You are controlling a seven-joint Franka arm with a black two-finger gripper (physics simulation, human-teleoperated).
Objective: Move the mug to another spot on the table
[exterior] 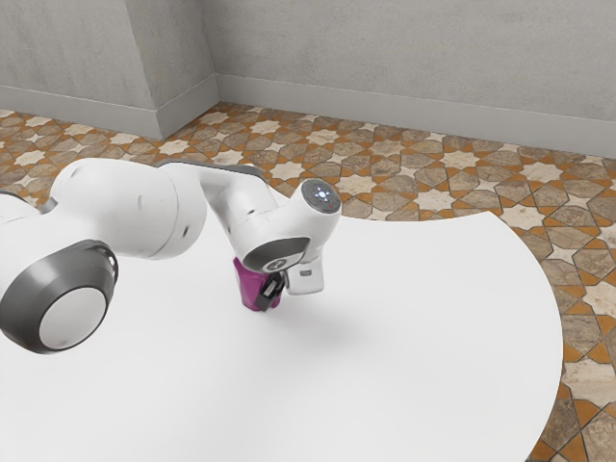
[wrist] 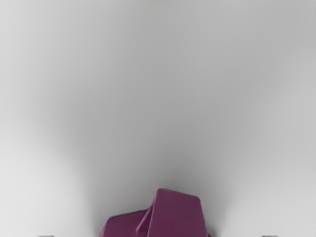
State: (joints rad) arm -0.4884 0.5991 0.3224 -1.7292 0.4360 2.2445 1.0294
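Observation:
A purple mug (exterior: 250, 287) stands on the white table (exterior: 404, 318), partly hidden behind my hand. My black gripper (exterior: 270, 288) is down at the mug, right over it, with one dark finger (exterior: 273, 286) showing against the mug's side toward the exterior view's right. In the wrist view the mug (wrist: 170, 217) sits just beneath the hand, its angular handle facing the camera. The fingers stand wide apart on either side of the mug without touching it, so the gripper is open.
The round white table spreads wide toward the exterior view's right and front, ending in a curved edge (exterior: 553, 318). Beyond it lie patterned floor tiles (exterior: 433, 164) and a grey wall (exterior: 385, 48).

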